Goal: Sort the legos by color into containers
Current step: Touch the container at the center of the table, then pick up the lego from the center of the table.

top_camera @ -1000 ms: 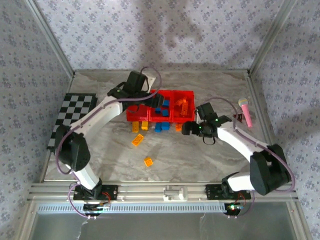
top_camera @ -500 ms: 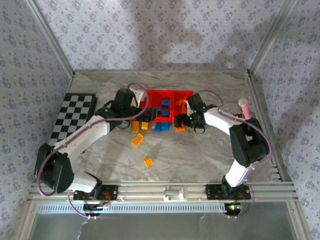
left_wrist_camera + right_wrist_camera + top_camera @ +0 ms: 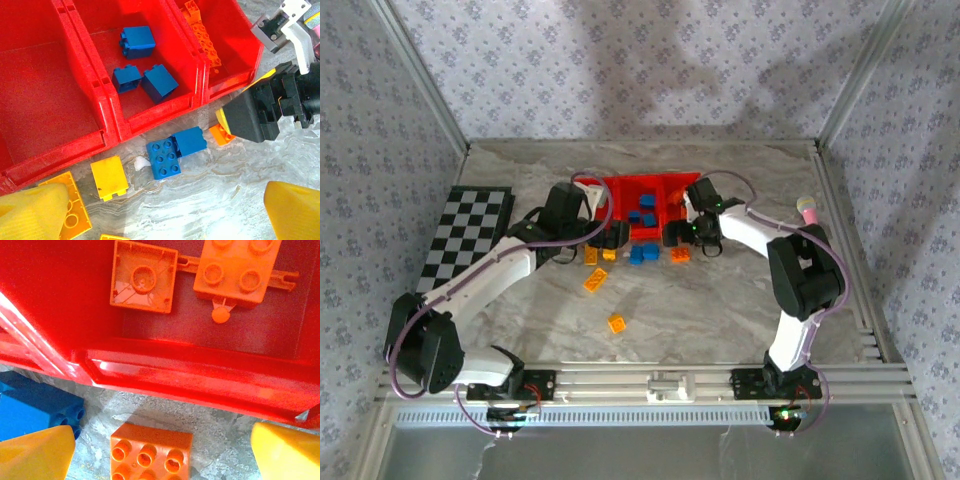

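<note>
Red containers [image 3: 625,190] sit mid-counter [image 3: 740,310] toward the far edge, three bins joined in a row. Middle bin holds three blue legos [image 3: 137,41]. Right bin holds orange legos [image 3: 144,276], two that I can see.

My left jaws are apart with nothing between them, yellow fingertips [image 3: 35,215] hanging over the counter just on the near side of the bins. Loose there: a blue pair [image 3: 175,150] touching each other, just off the middle bin's near wall, and a yellow brick [image 3: 110,177] by the left bin's wall.

My right jaws are also apart, fingertips [image 3: 287,450] either side of an orange brick [image 3: 150,452]. It lies studs-up on the counter beside the right bin's near wall. No contact that I can see.

Two yellow-orange bricks [image 3: 595,281] lie closer to the near edge. Pink cylinder [image 3: 810,222] is by the right edge, checkered board [image 3: 470,235] at the left edge.
</note>
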